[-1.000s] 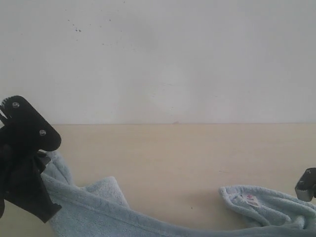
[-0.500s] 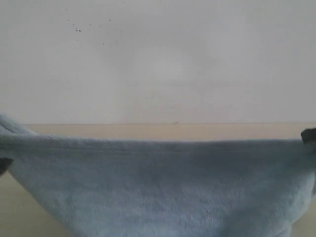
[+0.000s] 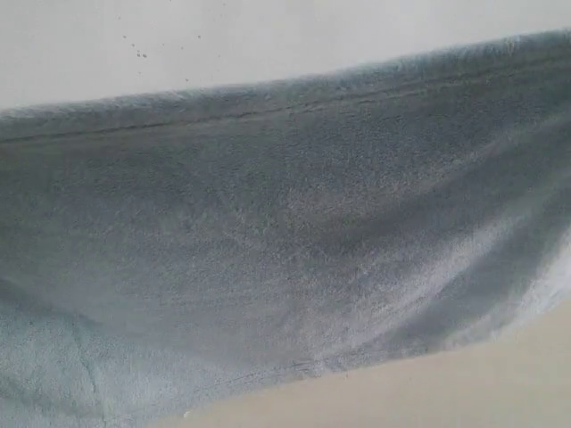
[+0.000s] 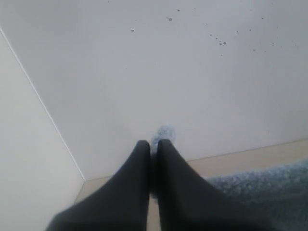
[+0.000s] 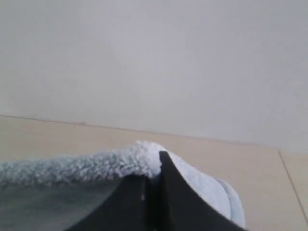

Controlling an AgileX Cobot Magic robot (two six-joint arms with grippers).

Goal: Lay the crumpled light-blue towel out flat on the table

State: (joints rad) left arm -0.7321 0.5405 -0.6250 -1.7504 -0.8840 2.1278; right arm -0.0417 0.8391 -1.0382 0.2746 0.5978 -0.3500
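Note:
The light-blue towel [image 3: 285, 232] hangs stretched across almost the whole exterior view, its hemmed top edge slanting up to the right. Neither gripper shows there. In the left wrist view my left gripper [image 4: 152, 144] is shut on a corner of the towel [image 4: 165, 132], a tuft poking out past the black fingers [image 4: 137, 173], and more towel [image 4: 262, 185] hangs to one side. In the right wrist view my right gripper [image 5: 155, 166] is shut on the fluffy towel edge [image 5: 110, 161], which bunches over the fingers. The beige table [image 3: 500, 383] shows below the towel.
The plain white wall [image 3: 268, 36] rises behind the towel, with a few dark specks [image 3: 141, 53] on it. A wall corner [image 4: 43, 110] and the table's far edge [image 5: 207, 139] show in the wrist views.
The towel has been lifted higher and closer to the camera, from lying on the table to filling the view; its right end now sits higher than the left. Both arms have left the exterior view.

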